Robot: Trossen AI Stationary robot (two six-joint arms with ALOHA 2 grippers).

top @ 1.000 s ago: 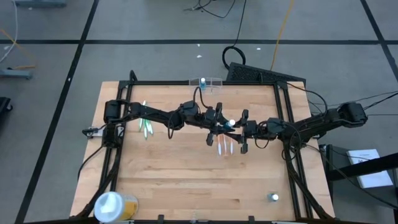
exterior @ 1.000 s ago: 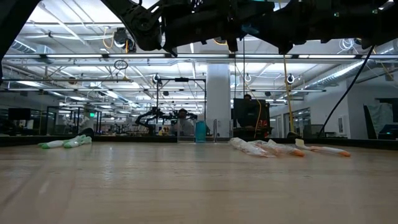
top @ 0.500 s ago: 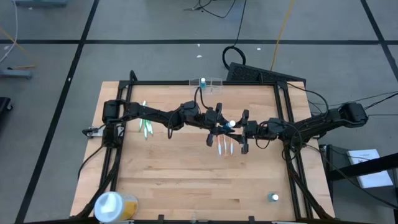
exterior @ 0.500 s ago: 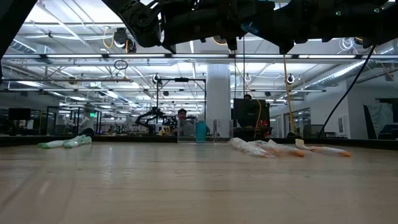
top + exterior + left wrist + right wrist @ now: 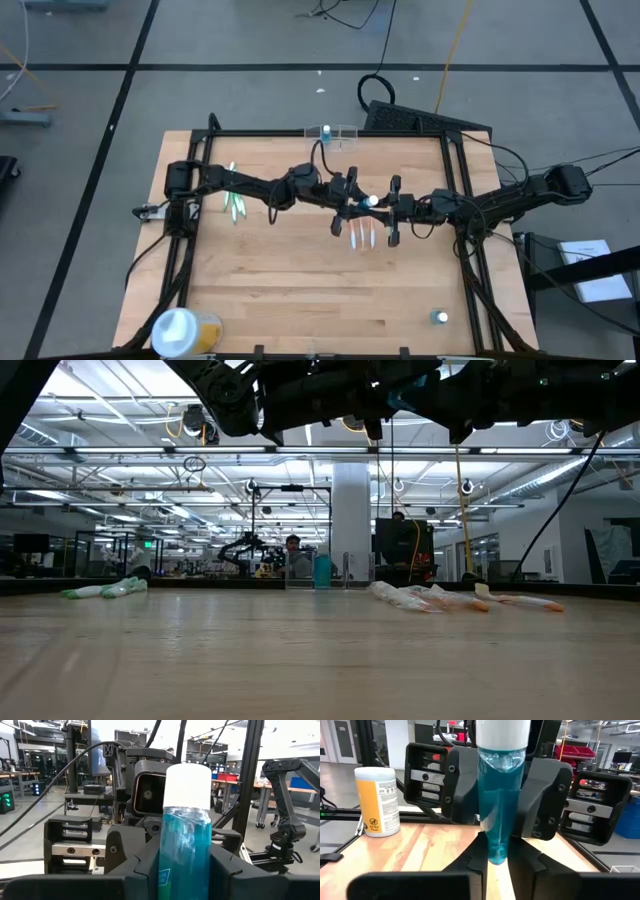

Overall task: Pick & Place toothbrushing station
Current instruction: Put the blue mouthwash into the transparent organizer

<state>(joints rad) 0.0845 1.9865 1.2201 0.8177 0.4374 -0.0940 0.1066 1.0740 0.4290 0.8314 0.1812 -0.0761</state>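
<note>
A: Start at the near edge of the surface (image 5: 290, 300). What is there?

B: A round white-and-yellow tub (image 5: 180, 330) at the near left corner, and a small blue-and-white item (image 5: 440, 317) towards the near right corner. I cannot tell what that small one is.

A: And the arms?

B: Both reach in to the middle of the surface and meet there, raised off it. Between them is a clear blue tube (image 5: 184, 835) with a white cap, held upright with the cap on top.

A: How are the hands set?

B: The left hand (image 5: 356, 199) is letting go of the tube's body, a finger still to each side. The right hand (image 5: 389, 207) faces it from the other side, its fingers closed on the tube's narrow bottom end.

A: Anything beneath them?

B: A few wrapped toothbrushes with orange ends (image 5: 362, 237) lie on the wood just under the two hands. Three with green ends (image 5: 233, 205) lie near the left edge, well apart from the first lot.

A: And the toothbrushing station?

B: The toothbrushing station (image 5: 334, 132) stands at the middle of the far edge, beyond both hands and touched by neither. A blue item stands upright in it.
</note>
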